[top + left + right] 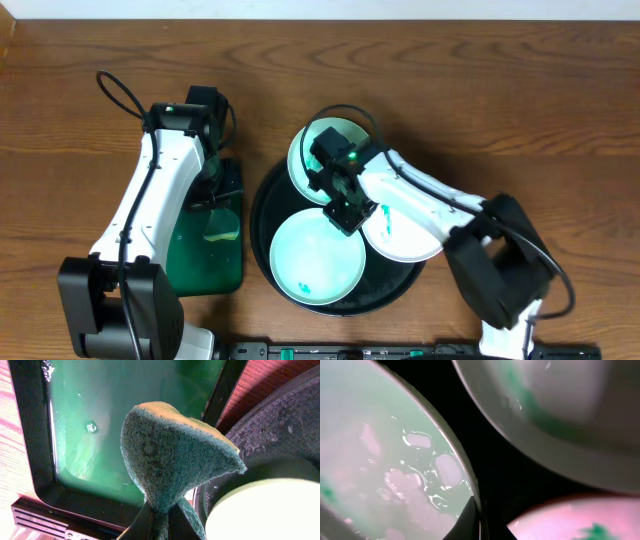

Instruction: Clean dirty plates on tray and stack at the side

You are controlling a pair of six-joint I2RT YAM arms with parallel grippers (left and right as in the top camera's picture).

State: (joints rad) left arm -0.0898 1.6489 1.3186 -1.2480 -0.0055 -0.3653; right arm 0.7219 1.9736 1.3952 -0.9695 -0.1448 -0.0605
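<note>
Three plates lie on the round black tray (pixel 258 225). A wet pale aqua plate (pixel 310 255) is at the front, a second aqua plate (pixel 305 150) is at the back under my right arm, and a white plate (pixel 405 240) with a green smear is on the right. My right gripper (pixel 347 212) is shut on the front aqua plate's (pixel 380 450) rim where the three plates meet. The back plate (pixel 560 405) and the white plate (pixel 570 520) both show green smears. My left gripper (pixel 161 510) is shut on a green and yellow sponge (pixel 170 455) above the green tray (pixel 100 410).
The rectangular green tray (pixel 195 260) with a dark rim holds water and stands left of the black tray (pixel 285 415). The wooden table (pixel 500 90) extends behind and to both sides. A dark rail (pixel 350 350) runs along the front edge.
</note>
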